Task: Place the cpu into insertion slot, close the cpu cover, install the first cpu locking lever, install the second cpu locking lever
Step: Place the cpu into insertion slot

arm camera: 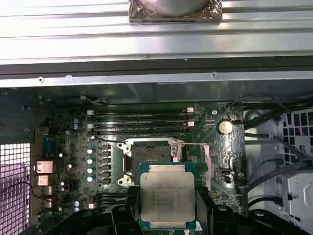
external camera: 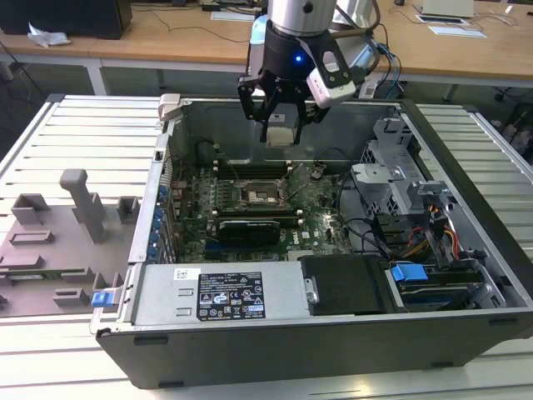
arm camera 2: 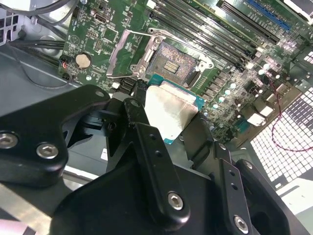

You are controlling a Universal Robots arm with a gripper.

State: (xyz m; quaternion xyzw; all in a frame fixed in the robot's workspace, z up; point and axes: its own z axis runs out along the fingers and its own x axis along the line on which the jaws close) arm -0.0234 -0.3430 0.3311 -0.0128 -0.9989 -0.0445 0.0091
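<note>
In the exterior view, the black two-fingered gripper (external camera: 281,123) hangs over the far part of the open dark-grey metal computer case (external camera: 333,350). Its fingers are drawn in narrow on the cpu (external camera: 281,135), a small flat square chip with a pale silvery top. The insertion slot (external camera: 260,197), a square dark socket with a grey metal rim, sits on the green motherboard (external camera: 321,204). It is well below the chip, nearer the camera and slightly toward the exterior view's left.

In the second wrist view, the cpu (arm camera 2: 171,110) is pinched by two opposite edges between the black fingers (arm camera 2: 142,132). The insertion slot (arm camera 2: 173,63) is bare, with its contact field exposed. The cpu cover (arm camera 2: 122,54), a thin grey metal frame, is swung open off the slot, on the side toward a round silver coin cell (arm camera 2: 84,60).

In the first wrist view, the cpu (arm camera: 166,198) lies flat in the gripper (arm camera: 166,205). Its edges run parallel to the rim of the insertion slot (arm camera: 149,156), so I judge the turn about matched. What separates chip and slot is height and a small sideways offset.
</note>
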